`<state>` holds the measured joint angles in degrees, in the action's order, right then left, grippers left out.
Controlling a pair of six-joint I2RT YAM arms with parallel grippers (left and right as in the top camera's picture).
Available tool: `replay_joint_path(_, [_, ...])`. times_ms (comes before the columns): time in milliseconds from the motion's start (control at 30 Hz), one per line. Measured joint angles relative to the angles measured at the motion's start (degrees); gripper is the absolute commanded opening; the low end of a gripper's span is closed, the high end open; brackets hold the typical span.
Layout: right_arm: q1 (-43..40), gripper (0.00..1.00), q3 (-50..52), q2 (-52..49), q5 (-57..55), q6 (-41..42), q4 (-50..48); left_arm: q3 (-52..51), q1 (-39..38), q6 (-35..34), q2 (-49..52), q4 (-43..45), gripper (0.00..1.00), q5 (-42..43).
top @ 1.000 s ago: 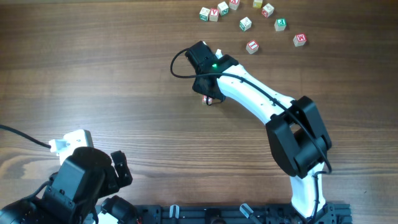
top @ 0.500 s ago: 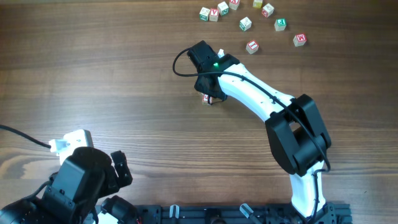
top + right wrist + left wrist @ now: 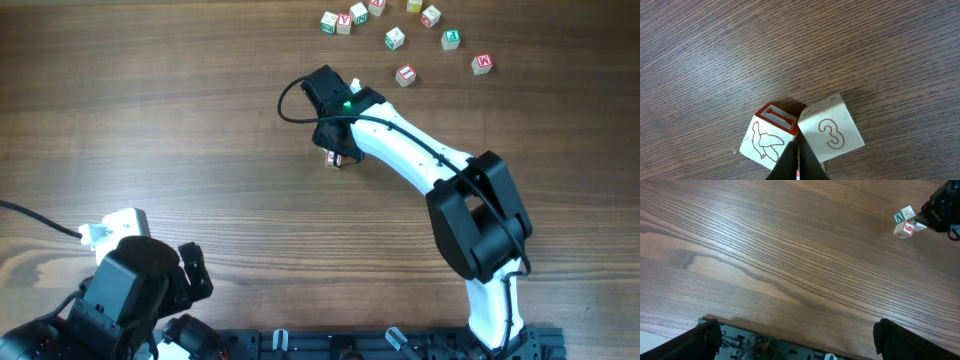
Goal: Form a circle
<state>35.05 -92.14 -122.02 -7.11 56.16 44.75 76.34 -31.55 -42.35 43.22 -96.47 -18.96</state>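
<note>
No circle shows in any view. A tight clump of small whitish cubes (image 3: 333, 160) lies mid-table under my right gripper (image 3: 337, 152). The right wrist view shows two of them touching: a bird cube with a red top (image 3: 766, 139) and a cube marked 3 (image 3: 832, 132). My right gripper (image 3: 798, 152) is shut, its tips wedged at the seam between those two, holding nothing. From the left wrist view the clump (image 3: 904, 222) shows green and red marks at the far right. My left gripper (image 3: 805, 345) is open and empty near the front edge.
Several more letter cubes are scattered along the table's far edge, among them a pair (image 3: 337, 22), a green one (image 3: 451, 39) and red ones (image 3: 405, 74) (image 3: 483, 64). The left arm (image 3: 130, 290) sits at the front left corner. A black rail (image 3: 400, 345) runs along the front.
</note>
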Motion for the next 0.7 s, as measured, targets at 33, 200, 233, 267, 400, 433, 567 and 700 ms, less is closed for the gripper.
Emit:
replay_joint_path(33, [0.00,0.04,0.00,-0.04,0.00,0.00,0.00,0.00,0.00,0.00,0.00,0.00,1.00,0.00])
replay_joint_path(200, [0.00,0.05,0.20,-0.85,0.22,-0.02,0.00,0.00,0.00,0.00,0.00,0.00,1.00,0.00])
replay_joint_path(233, [0.00,0.05,0.20,-0.85,0.24,-0.02,-0.02,0.00,0.00,0.00,0.00,0.00,1.00,0.00])
replay_joint_path(267, [0.00,0.05,0.20,-0.85,0.24,-0.02,-0.02,0.00,0.00,0.00,0.00,0.00,1.00,0.00])
replay_joint_path(400, [0.00,0.05,0.20,-0.85,0.24,-0.02,-0.44,0.00,0.00,0.00,0.00,0.00,1.00,0.00])
replay_joint_path(433, [0.00,0.05,0.20,-0.85,0.24,-0.04,-0.66,0.00,0.00,0.00,0.00,0.00,1.00,0.00])
replay_joint_path(567, [0.00,0.04,0.20,-0.85,0.26,-0.07,-1.20,0.00,0.00,0.00,0.00,0.00,1.00,0.00])
replay_joint_path(700, [0.00,0.05,0.20,-0.85,0.26,-0.07,-1.27,0.00,0.00,0.00,0.00,0.00,1.00,0.00])
